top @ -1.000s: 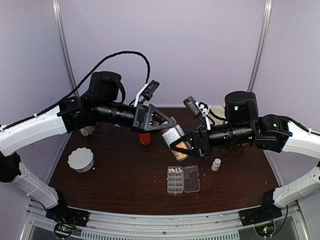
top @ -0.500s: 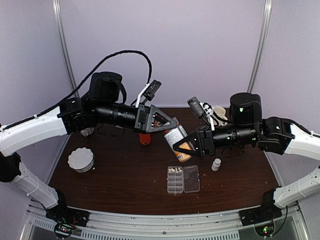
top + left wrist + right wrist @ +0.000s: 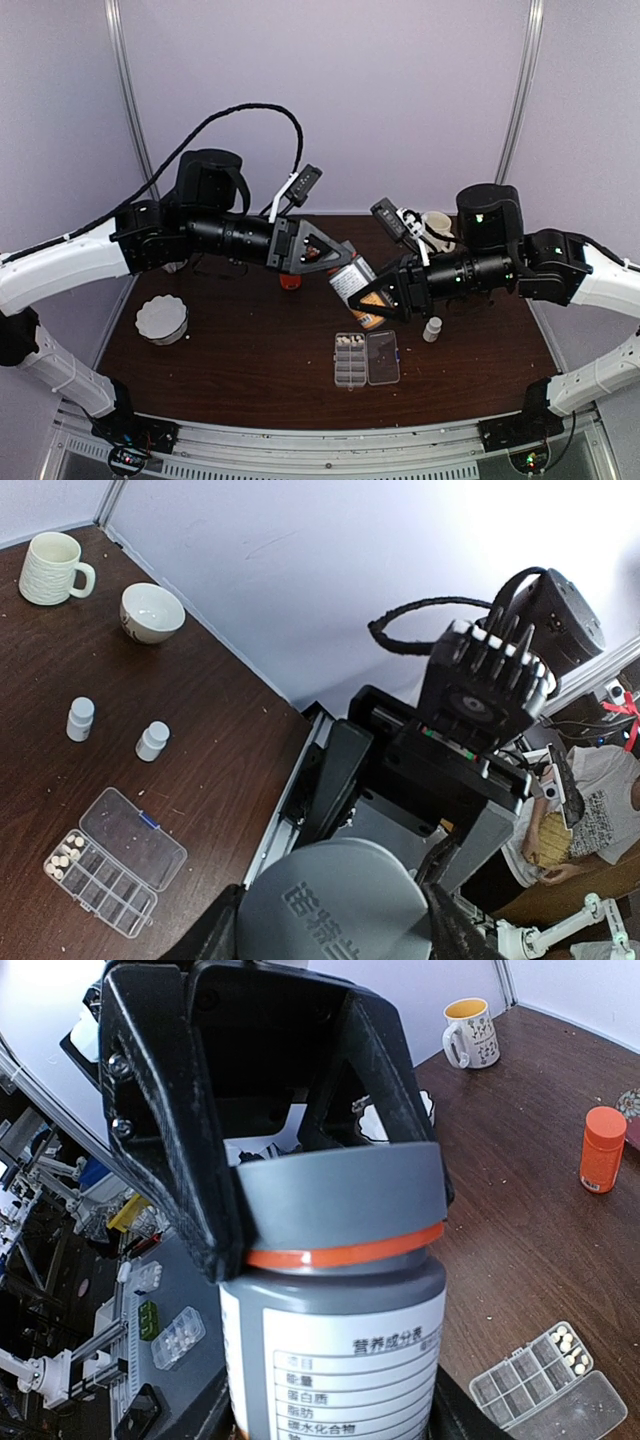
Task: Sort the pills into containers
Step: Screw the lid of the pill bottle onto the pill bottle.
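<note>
A grey bottle (image 3: 353, 287) with a white label and a grey cap (image 3: 340, 1205) hangs tilted above the table between both arms. My right gripper (image 3: 368, 299) is shut on the bottle's body (image 3: 335, 1360). My left gripper (image 3: 336, 258) is shut on the cap (image 3: 335, 905), one finger on each side. Below them the clear organiser box (image 3: 352, 368) lies open, its lid (image 3: 383, 357) flat to the right. Whitish pills (image 3: 348, 341) fill its far containers; they also show in the wrist views as pills (image 3: 68, 842) and pills (image 3: 565, 1345).
An orange bottle (image 3: 289, 280) stands behind my left gripper. A small white bottle (image 3: 432, 329) is right of the organiser; the left wrist view shows two (image 3: 80, 718) (image 3: 152, 740). A ridged white bowl (image 3: 162, 318) sits at the left, a mug (image 3: 436, 228) at the back right.
My left gripper has barely moved with the cap end. The right arm has shifted a little, tilting the bottle. Both grips are unchanged.
</note>
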